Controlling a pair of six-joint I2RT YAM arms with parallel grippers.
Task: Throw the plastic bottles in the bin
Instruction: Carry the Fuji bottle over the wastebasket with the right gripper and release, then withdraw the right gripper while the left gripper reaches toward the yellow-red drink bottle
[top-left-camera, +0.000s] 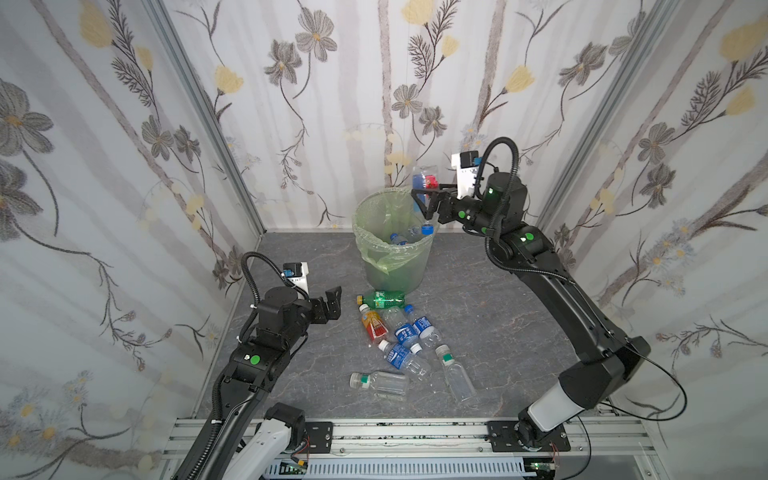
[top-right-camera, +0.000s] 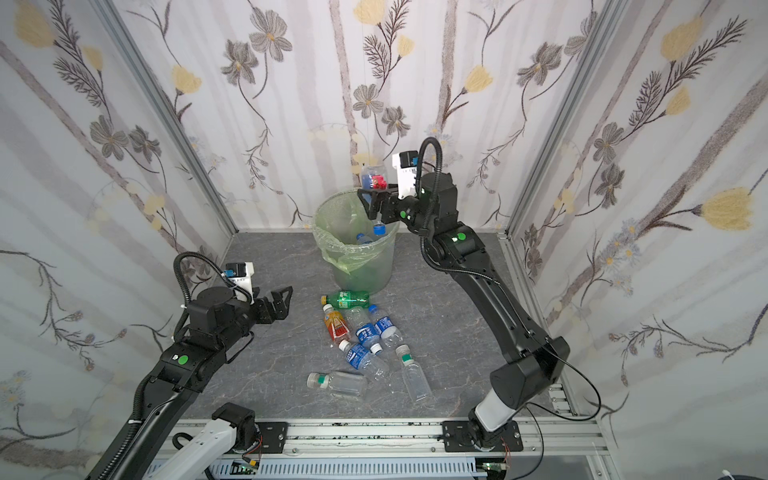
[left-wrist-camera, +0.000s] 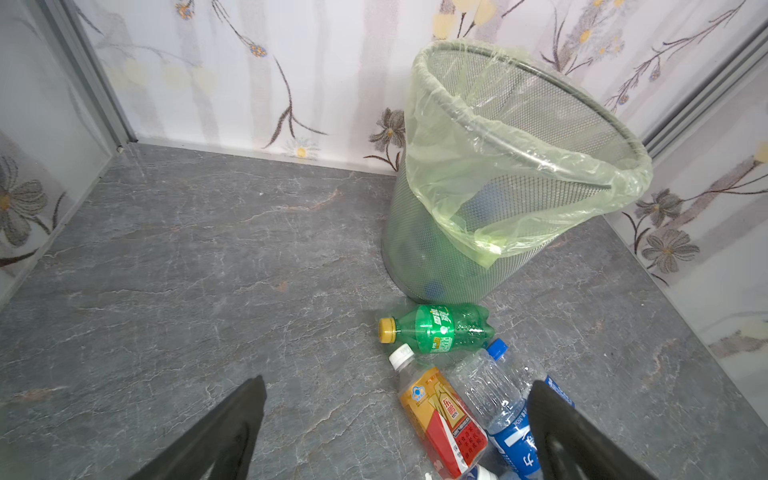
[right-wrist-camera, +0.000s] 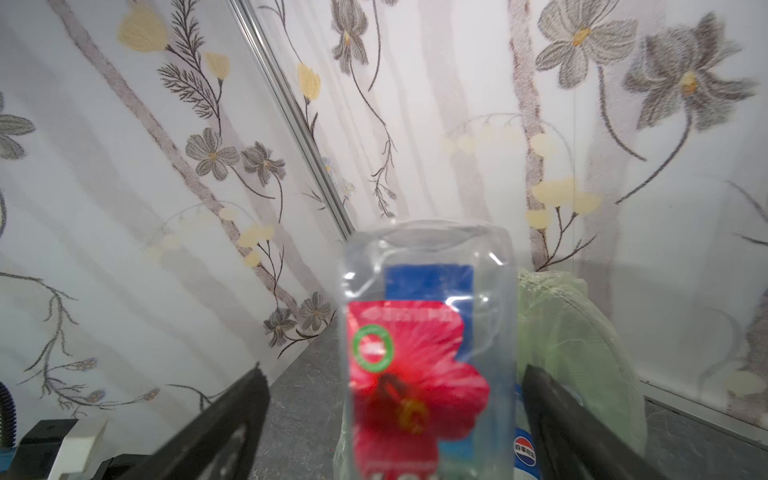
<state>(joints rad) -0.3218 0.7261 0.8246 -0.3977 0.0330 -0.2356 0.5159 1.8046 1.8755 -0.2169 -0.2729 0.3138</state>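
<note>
Right tool (top-left-camera: 420, 203), upper centre in both top views: jaws spread, red-labelled bottle (top-left-camera: 424, 178) between them, touching neither, over the bin (top-left-camera: 374, 257). Left tool (top-left-camera: 334, 303), lower left: spread, empty. Remaining plastic bottles (top-left-camera: 399, 332) lie centre-frame on the desk (top-left-camera: 498, 332).

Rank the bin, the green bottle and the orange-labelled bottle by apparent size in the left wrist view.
1. bin, by far the largest.
2. orange-labelled bottle, which looks longer and wider than the next, though it lies nearer the camera, so true size is unsure.
3. green bottle.
</note>
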